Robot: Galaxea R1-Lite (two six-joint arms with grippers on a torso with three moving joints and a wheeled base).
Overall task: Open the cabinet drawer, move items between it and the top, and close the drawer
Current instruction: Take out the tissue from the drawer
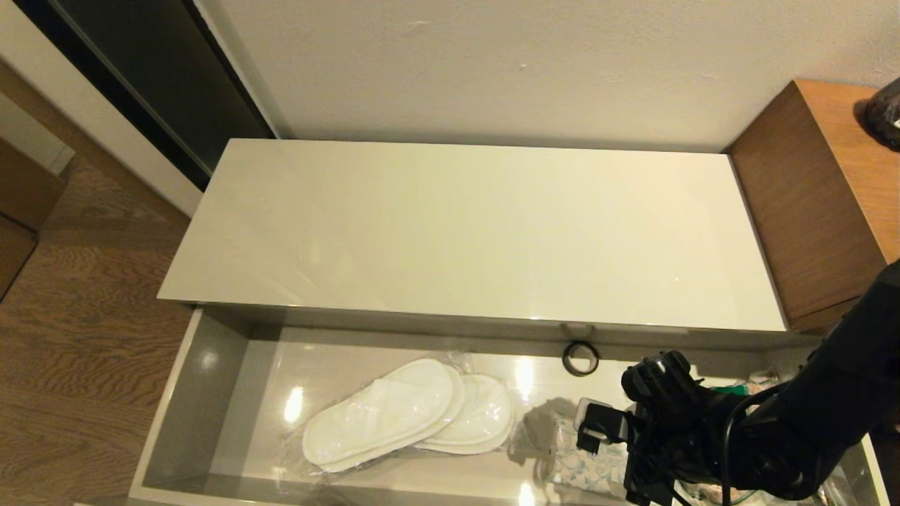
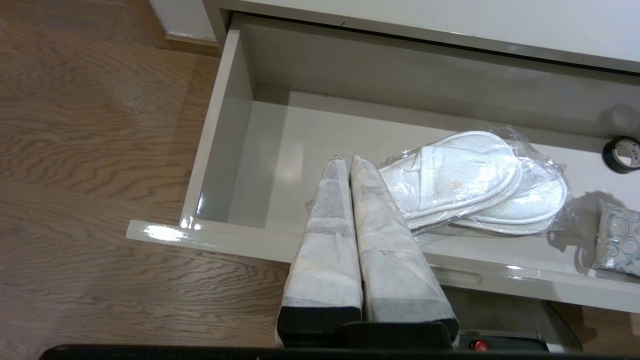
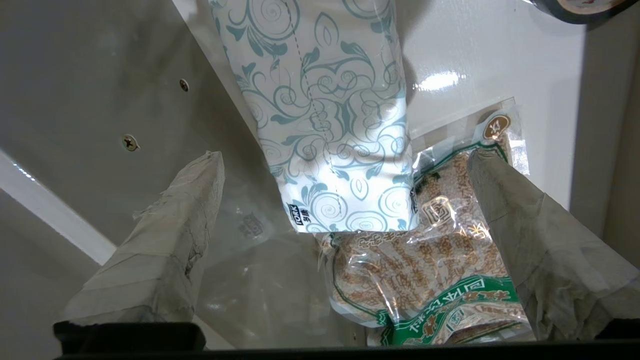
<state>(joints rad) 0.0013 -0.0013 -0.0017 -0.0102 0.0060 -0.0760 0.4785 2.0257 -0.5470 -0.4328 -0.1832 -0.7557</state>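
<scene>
The drawer (image 1: pixel 211 393) stands pulled out across the bottom of the head view, and the cabinet top (image 1: pixel 464 225) above it carries nothing of the task's yet. The slippers (image 1: pixel 415 414) lie flat in their wrap at lower centre of that view, inside the drawer. The right hand (image 1: pixel 598 429) is down in the drawer at lower right, over the tissue pack (image 1: pixel 587 471), and its arm hides most of that corner. The right wrist view fills the gap: the fingers (image 3: pixel 165 240) are spread wide with the pack (image 3: pixel 325 115) lying between and beyond them, untouched, its end resting on a snack bag (image 3: pixel 425 260). That wide spread looks set to straddle the pack, so I judge a grasp is being lined up. The left hand (image 2: pixel 348 161) shows only in its own wrist view, fingers pressed together, holding nothing, hovering at the drawer front, likely parked. That view also catches the black ring (image 2: pixel 621 155) at its right edge.
</scene>
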